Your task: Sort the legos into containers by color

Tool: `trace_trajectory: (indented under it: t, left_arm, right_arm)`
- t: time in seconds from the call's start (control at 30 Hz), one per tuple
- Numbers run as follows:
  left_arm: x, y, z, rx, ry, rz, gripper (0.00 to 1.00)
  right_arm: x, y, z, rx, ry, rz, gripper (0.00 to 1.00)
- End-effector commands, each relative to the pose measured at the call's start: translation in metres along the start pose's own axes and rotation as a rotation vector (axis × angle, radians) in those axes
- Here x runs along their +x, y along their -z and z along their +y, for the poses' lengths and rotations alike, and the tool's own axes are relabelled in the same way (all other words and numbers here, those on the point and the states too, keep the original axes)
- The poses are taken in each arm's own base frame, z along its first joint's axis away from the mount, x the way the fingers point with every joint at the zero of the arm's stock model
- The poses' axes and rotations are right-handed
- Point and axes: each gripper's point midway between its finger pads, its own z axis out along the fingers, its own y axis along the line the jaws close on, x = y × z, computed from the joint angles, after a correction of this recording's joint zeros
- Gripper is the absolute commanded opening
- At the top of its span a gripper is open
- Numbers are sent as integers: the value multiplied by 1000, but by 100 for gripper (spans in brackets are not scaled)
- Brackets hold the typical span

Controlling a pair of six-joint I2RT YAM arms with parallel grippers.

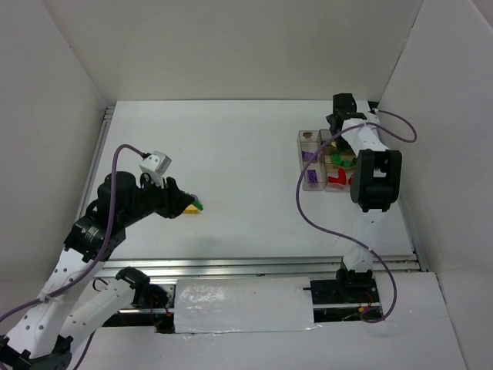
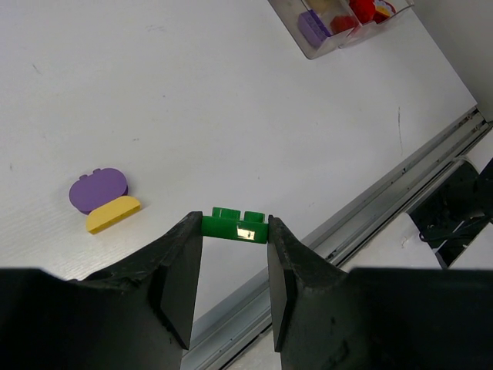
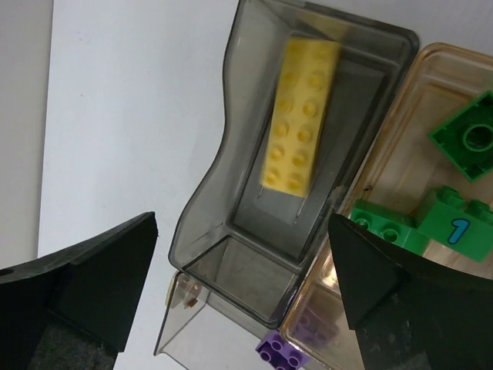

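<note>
The left gripper (image 2: 234,231) pinches a green brick (image 2: 233,226) by its long sides, with the brick's long axis running away from the wrist camera. At 10 o'clock a purple piece (image 2: 98,190) and a yellow piece (image 2: 113,213) lie touching. The tray (image 2: 310,51) sits far off at 1 o'clock. The right gripper (image 3: 243,254) is spread wide above it. Inside lies a yellow brick (image 3: 299,116), its long axis running about 12 to 6.

You are looking at a robot test cell in a lab, not at a home. The white counter (image 1: 246,146) is closed in by plain white panels (image 1: 231,46) on three sides. An aluminium rail (image 1: 262,266) runs along its near edge, and the left arm (image 1: 115,204) and right arm (image 1: 375,181) stand there with loose purple cables (image 1: 115,163).
</note>
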Motion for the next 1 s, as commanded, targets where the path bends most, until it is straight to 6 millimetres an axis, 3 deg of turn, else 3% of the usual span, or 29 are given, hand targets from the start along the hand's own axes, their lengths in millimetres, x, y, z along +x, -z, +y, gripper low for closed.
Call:
trace_trajectory:
  t: [0.0, 0.07, 0.1, 0.13, 0.17, 0.2, 0.23, 0.27, 0.3, 0.33, 0.37, 0.4, 0.43, 0.47, 0.5, 0.53, 0.57, 0.6, 0.63, 0.67, 0.7, 0.73, 0.77, 0.8, 0.83, 0.87, 0.9, 0.97]
  left_arm:
    - [-14, -1, -5, 36, -27, -49, 0]
    - [-18, -4, -3, 29, -10, -55, 0]
    - [-21, -5, -2, 25, 5, -61, 0]
    - [-28, -13, 1, 6, 62, -75, 0]
    - [-33, -18, 2, -1, 99, -79, 0]
    - [-39, -23, -2, 4, 190, -83, 0]
    - [-46, -42, -5, 40, 231, -85, 0]
    - [-49, -55, -11, 77, 276, -77, 0]
    - [-53, -67, -19, 120, 340, -74, 0]
    - [-44, -96, -29, 154, 350, -23, 0]
    - [-57, -115, -40, 188, 330, -66, 0]
    - [-83, -126, -55, 210, 275, -113, 0]
    - [-66, -169, -53, 178, 260, -44, 0]
    - [-70, -190, -74, 218, 221, -45, 0]
    - [-103, -200, -94, 263, 182, -106, 0]
    - [-84, -242, -92, 245, 178, -52, 0]
    - [-113, -253, -113, 292, 152, -112, 0]
    - [-122, -268, -120, 312, 133, -133, 0]
    - [-96, -308, -117, 296, 137, -74, 0]
    - [-97, -324, -122, 313, 131, -76, 0]
    - [-128, -329, -141, 370, 121, -137, 0]
    - [-98, -365, -136, 354, 131, -85, 0]
    - [-120, -371, -148, 392, 126, -139, 0]
    - [-98, -397, -151, 415, 149, -119, 0]
    - [-98, -406, -154, 429, 162, -131, 0]
    - [-116, -408, -165, 463, 162, -181, 0]
    - [-100, -428, -161, 450, 168, -174, 0]
    - [-112, -431, -176, 475, 151, -252, 3]
  right_arm:
    - [-19, 14, 28, -73, -14, -17, 100]
    - [-24, 29, 36, -114, -8, 1, 100]
    - [-38, 56, 46, -178, 15, -3, 100]
    - [-28, 64, 39, -209, 61, 24, 100]
    - [-50, 108, 49, -310, 47, -3, 100]
    - [-30, 112, 23, -315, 95, 46, 100]
    - [-59, 164, 31, -450, 76, -11, 100]
    - [-60, 180, 19, -481, 84, -14, 100]
    - [-45, 179, -12, -464, 118, 9, 100]
    - [-47, 195, -24, -488, 126, 1, 100]
    - [-67, 236, -35, -571, 114, -52, 100]
    - [-57, 235, -60, -557, 135, -43, 100]
    - [-59, 245, -73, -566, 132, -53, 100]
    - [-69, 272, -89, -609, 116, -80, 100]
    - [-66, 275, -104, -605, 126, -81, 100]
    - [-65, 281, -117, -595, 131, -77, 100]
    - [-75, 302, -126, -640, 112, -108, 100]
    - [-78, 312, -131, -654, 103, -116, 100]
    - [-79, 318, -138, -654, 110, -115, 100]
    - [-84, 332, -143, -687, 98, -131, 100]
    - [-85, 340, -143, -711, 102, -127, 100]
    - [-83, 344, -144, -723, 114, -120, 100]
    - [-86, 351, -143, -735, 120, -116, 100]
    - [-77, 351, -145, -730, 163, -77, 100]
    - [-75, 355, -144, -743, 180, -62, 100]
    - [-76, 360, -145, -749, 189, -58, 100]
    - [-72, 362, -145, -763, 204, -42, 100]
    - [-69, 371, -148, -808, 209, -40, 100]
